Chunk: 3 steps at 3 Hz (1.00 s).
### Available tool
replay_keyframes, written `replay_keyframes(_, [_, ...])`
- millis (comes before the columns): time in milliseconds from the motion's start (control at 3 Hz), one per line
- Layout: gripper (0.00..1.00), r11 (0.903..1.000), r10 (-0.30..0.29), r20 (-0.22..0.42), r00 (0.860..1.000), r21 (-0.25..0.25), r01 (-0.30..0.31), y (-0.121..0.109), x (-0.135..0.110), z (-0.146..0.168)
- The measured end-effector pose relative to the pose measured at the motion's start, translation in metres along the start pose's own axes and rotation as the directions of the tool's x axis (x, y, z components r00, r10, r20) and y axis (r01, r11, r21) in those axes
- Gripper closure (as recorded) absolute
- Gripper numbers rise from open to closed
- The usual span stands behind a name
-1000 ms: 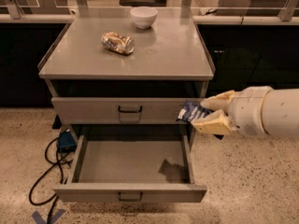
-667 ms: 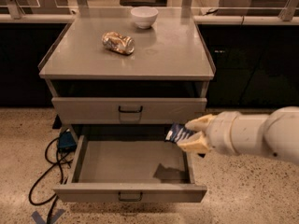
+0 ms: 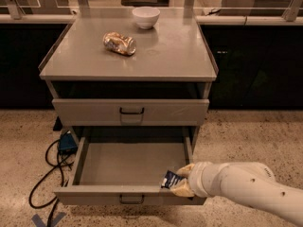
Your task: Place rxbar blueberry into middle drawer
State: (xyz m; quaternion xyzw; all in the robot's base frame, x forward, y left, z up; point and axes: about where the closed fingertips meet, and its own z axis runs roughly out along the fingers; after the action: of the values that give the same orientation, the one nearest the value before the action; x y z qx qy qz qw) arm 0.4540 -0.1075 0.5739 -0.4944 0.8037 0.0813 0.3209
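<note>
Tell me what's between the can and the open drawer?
The camera view shows a shut drawer there. The gripper holds the rxbar blueberry at the front edge of the middle drawer.

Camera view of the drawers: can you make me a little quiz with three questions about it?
1. True or false: the gripper, at the open middle drawer's front right corner, holds the rxbar blueberry.
2. The gold-brown can on the cabinet top is: A upright; B lying on its side; C inside a drawer.
3. Fill in: the upper drawer is ____ (open or shut).
Key: 1 true; 2 B; 3 shut.
</note>
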Motion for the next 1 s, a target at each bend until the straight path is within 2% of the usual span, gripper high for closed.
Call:
replay_keyframes(333, [1.00, 0.9999, -0.013, -0.042, 0.999, -0.003, 0.013, 0.013, 0.028, 0.016])
replay_keyframes(667, [1.00, 0.9998, -0.015, -0.020, 1.000, -0.015, 0.015, 0.010, 0.024, 0.031])
replay_keyframes(1000, [1.00, 0.9985, -0.053, 0.076, 0.996, -0.004, 0.054, 0.001, -0.002, 0.065])
